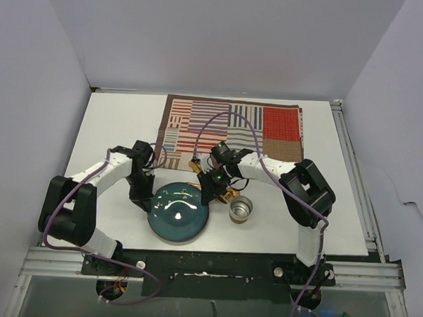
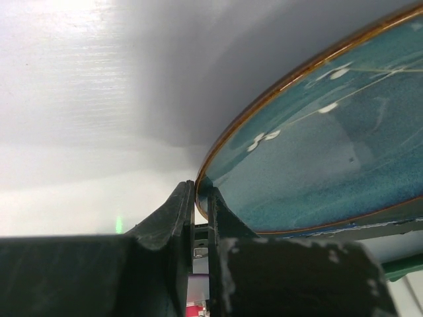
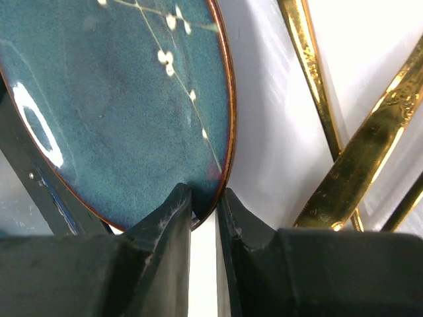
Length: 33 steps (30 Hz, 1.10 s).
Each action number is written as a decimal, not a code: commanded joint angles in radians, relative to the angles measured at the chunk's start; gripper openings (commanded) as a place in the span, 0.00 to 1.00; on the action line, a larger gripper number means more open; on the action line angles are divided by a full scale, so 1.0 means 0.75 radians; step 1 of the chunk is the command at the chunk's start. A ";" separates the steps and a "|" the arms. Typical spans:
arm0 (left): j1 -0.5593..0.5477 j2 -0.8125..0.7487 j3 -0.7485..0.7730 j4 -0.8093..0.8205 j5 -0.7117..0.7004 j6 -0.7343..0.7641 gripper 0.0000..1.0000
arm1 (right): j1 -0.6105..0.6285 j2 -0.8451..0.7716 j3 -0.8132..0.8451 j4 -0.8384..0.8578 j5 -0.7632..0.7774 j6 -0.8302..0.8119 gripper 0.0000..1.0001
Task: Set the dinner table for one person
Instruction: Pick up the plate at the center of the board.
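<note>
The plate (image 1: 179, 212), a teal glazed dish with a brown rim, is found at the lower centre of the top view, on the white tabletop (image 1: 114, 125) below the striped placemat (image 1: 231, 127). Its left edge is pinched by the left end effector (image 1: 141, 196), whose fingers are drawn almost together with only the thin rim between them. The right edge is held the same way by the right end effector (image 1: 208, 192).

Whether the plate has been lifted off the tabletop cannot be told.

The plate is judged to be stiff, fairly heavy ceramic, breakable if dropped, and its gloss suggests a slippery surface. A hold on opposite points of the rim, kept level and firm on both sides, is therefore thought best.

The gold cutlery (image 3: 357, 165) and the metal cup (image 1: 241, 210) lie just to the right of the plate and should be cleared during any move.
</note>
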<state>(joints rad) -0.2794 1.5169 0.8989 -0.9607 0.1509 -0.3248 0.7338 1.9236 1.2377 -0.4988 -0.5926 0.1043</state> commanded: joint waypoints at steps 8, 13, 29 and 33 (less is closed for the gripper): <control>-0.008 0.035 0.149 0.365 0.234 -0.069 0.00 | -0.024 0.028 0.133 -0.007 0.040 -0.176 0.00; -0.006 0.070 0.161 0.440 0.251 -0.095 0.00 | -0.093 0.044 0.178 -0.028 -0.003 -0.203 0.00; 0.075 0.131 0.281 0.775 0.419 -0.269 0.00 | -0.230 0.227 0.368 -0.076 -0.059 -0.199 0.00; 0.102 0.139 0.324 0.813 0.507 -0.293 0.00 | -0.259 0.269 0.440 -0.109 -0.073 -0.204 0.00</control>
<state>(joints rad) -0.1989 1.6283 1.0386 -0.5983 0.3149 -0.4660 0.5167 2.0895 1.4986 -0.6502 -0.5884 -0.0006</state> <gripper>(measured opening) 0.028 0.174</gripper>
